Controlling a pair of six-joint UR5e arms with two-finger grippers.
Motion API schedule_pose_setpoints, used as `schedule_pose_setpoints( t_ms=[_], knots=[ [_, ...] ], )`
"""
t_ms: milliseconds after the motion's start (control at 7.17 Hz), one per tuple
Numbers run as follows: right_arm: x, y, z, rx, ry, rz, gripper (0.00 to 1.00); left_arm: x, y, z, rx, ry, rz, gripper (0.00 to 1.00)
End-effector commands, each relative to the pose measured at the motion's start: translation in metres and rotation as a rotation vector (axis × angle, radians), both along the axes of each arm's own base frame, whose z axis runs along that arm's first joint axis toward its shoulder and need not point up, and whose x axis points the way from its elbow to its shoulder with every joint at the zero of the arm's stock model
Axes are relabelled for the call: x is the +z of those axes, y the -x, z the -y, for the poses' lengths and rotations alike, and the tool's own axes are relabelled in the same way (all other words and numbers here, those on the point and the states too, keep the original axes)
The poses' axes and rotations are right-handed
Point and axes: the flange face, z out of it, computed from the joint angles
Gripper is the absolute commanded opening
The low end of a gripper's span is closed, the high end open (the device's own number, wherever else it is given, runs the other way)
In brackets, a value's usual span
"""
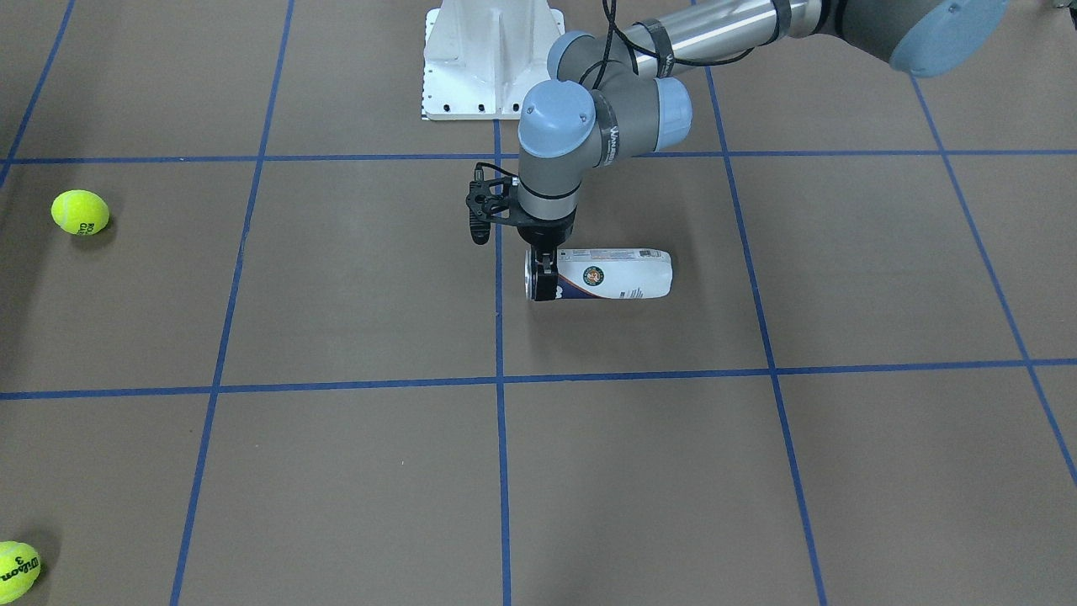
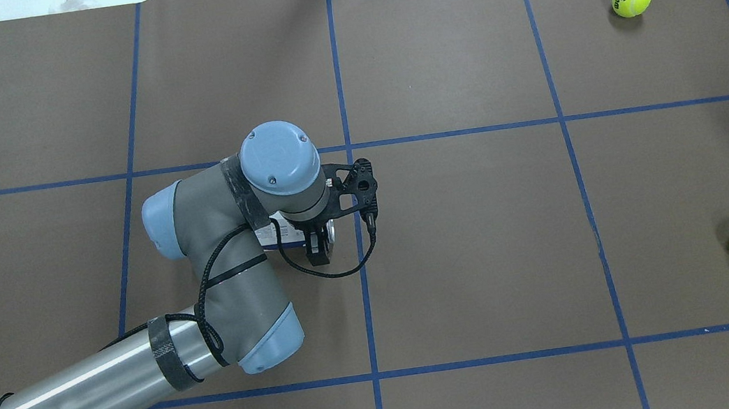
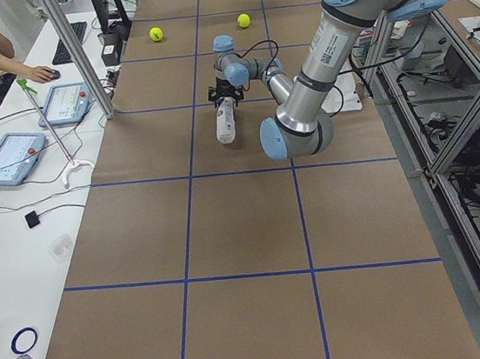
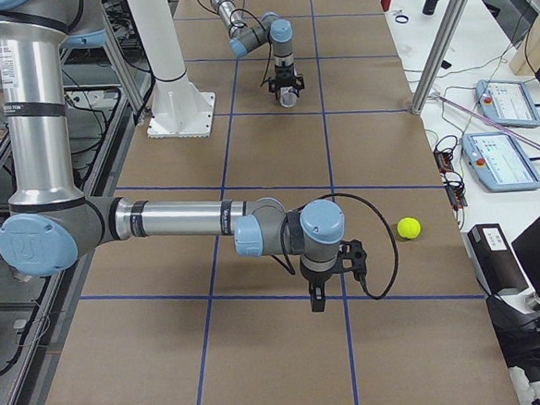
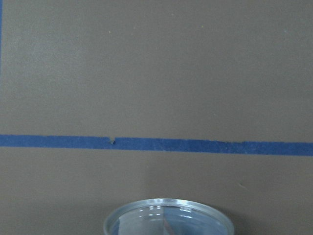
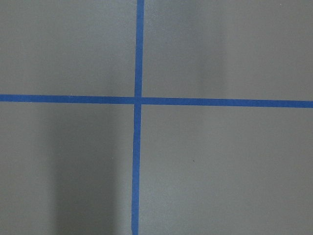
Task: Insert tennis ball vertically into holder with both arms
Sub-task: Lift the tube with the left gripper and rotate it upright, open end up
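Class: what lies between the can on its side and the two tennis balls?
Only bare table crossed by blue tape lines; the overhead view shows it.

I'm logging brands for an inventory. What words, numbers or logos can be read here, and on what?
"Wilson" and "3": on the tennis ball farthest from the robot.
Dark print on the other tennis ball: too blurred to read.
Label on the can: a round emblem shows, but the print is too small to read.
Lettering on the left arm: too small to read.
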Motion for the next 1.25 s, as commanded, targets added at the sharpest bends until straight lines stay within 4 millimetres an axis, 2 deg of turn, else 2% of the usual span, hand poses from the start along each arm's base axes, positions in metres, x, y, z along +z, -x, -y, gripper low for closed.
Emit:
schedule_pose_setpoints(
  t_ms=[0, 558, 1115],
  knots=[
    [0.0000, 0.0000, 0.0000, 0.000, 0.000, 0.000, 1.00, 0.0004, -0.0048, 0.0014, 0.001, 0.004, 0.006, 0.99],
    [0.0016, -0.0001, -0.0009, 0.000, 0.003, -0.002, 1.00, 0.0045, -0.0123, -0.0038, 0.011, 0.008, 0.014, 0.97],
    [0.0015, 0.0000, -0.0009, 0.000, 0.003, 0.000, 1.00, -0.0015, -0.0105, -0.0033, 0.009, 0.003, 0.006, 0.80]
  ],
)
